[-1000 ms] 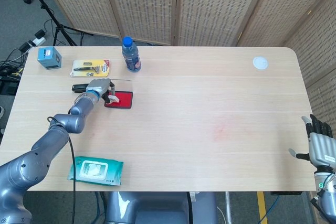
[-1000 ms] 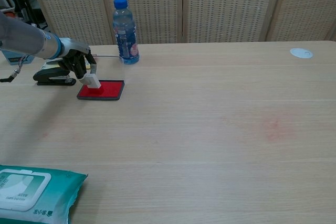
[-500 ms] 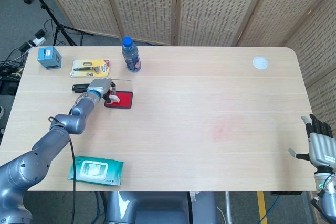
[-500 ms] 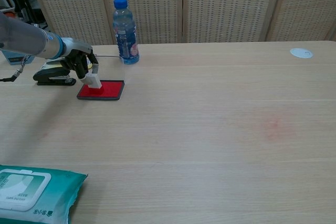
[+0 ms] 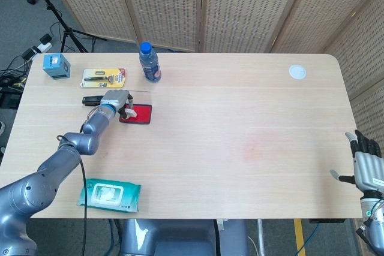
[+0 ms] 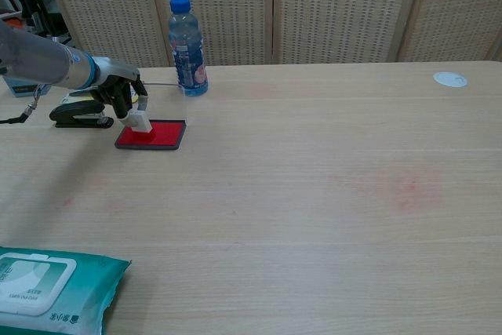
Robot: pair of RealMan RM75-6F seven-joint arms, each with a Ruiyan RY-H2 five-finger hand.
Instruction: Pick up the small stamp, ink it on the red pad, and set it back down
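The left hand (image 6: 118,96) grips the small stamp (image 6: 140,123) on the red pad (image 6: 151,135); a tilted lift could drag the pad.

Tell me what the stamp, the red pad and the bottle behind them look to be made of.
Small white stamp, pinched by the left hand: probably matte plastic, judging by its plain blocky body. Red ink pad: flat, dull, felt-like red face in a dark, seemingly plastic tray. Blue-capped water bottle: clear glossy plastic; the screen shows through it.
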